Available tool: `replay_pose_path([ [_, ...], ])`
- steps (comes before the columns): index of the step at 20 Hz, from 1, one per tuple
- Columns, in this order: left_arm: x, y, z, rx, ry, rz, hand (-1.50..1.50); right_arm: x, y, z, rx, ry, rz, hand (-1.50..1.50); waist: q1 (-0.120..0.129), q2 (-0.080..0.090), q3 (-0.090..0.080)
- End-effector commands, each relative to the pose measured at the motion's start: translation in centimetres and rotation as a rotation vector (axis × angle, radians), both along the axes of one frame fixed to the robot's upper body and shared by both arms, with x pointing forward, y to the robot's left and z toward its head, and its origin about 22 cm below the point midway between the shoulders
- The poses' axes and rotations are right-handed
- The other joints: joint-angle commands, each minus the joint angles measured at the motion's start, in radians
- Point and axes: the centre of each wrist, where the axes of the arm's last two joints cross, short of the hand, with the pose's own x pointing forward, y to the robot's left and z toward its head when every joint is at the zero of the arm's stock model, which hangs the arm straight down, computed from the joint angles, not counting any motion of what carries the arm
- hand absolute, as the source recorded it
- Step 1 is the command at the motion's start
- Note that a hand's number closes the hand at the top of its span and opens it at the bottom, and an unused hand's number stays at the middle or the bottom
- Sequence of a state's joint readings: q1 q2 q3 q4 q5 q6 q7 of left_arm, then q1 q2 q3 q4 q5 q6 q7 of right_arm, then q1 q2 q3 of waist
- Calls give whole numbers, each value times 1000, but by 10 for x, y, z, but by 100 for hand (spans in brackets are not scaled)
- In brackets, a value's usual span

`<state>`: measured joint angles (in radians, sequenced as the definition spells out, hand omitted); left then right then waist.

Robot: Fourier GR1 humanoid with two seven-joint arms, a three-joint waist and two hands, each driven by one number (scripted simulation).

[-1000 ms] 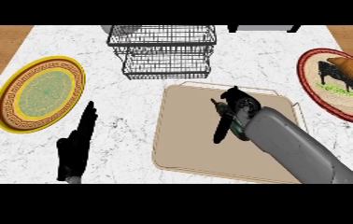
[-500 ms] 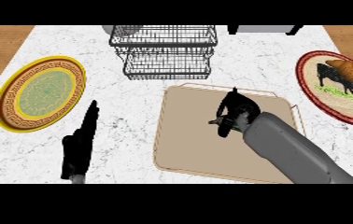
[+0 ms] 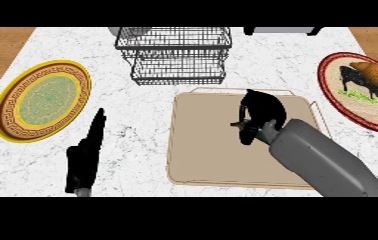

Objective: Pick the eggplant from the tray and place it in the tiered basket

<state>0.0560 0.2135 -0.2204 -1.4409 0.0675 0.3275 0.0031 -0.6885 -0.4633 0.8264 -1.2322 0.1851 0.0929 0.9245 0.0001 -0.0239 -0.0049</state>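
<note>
The beige tray [image 3: 207,149] lies on the marble counter at centre right. My right hand [image 3: 263,110] is over the tray's far half with its fingers curled downward round the dark eggplant [image 3: 246,134]. Only a short dark end and a brownish stem show below the fingers; the rest is hidden. The black wire tiered basket [image 3: 177,54] stands just beyond the tray, at the back centre. My left hand [image 3: 85,154] rests open on the counter at the lower left, fingers straight and pointing away.
A yellow-rimmed green plate [image 3: 44,100] lies at the left. A red-rimmed plate [image 3: 332,91] with a dark animal picture sits at the right edge. A dark appliance [image 3: 280,30] shows at the back right.
My right hand has turned over the tray's far half and its fingers have curled down round the eggplant. The left hand has stayed in place.
</note>
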Motion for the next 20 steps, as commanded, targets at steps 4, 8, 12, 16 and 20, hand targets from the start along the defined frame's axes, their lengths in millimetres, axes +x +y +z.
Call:
replay_pose_path([
  [4,-3,13,-12,-7,85,30,0,-2,-27,54,103,-310,281,150,-14,21,5],
  [8,-12,9,-14,-13,77,42,0,-5,-43,91,321,-440,173,150,-27,16,5],
  [12,-21,17,-9,-13,80,42,0,-13,-55,148,466,-572,138,150,-23,13,5],
  [16,-9,2,-18,4,82,67,0,-44,-63,206,480,-743,223,150,-48,11,5],
  [20,-1,-1,-4,-12,74,22,0,-41,-73,262,424,-831,216,150,-7,21,4],
])
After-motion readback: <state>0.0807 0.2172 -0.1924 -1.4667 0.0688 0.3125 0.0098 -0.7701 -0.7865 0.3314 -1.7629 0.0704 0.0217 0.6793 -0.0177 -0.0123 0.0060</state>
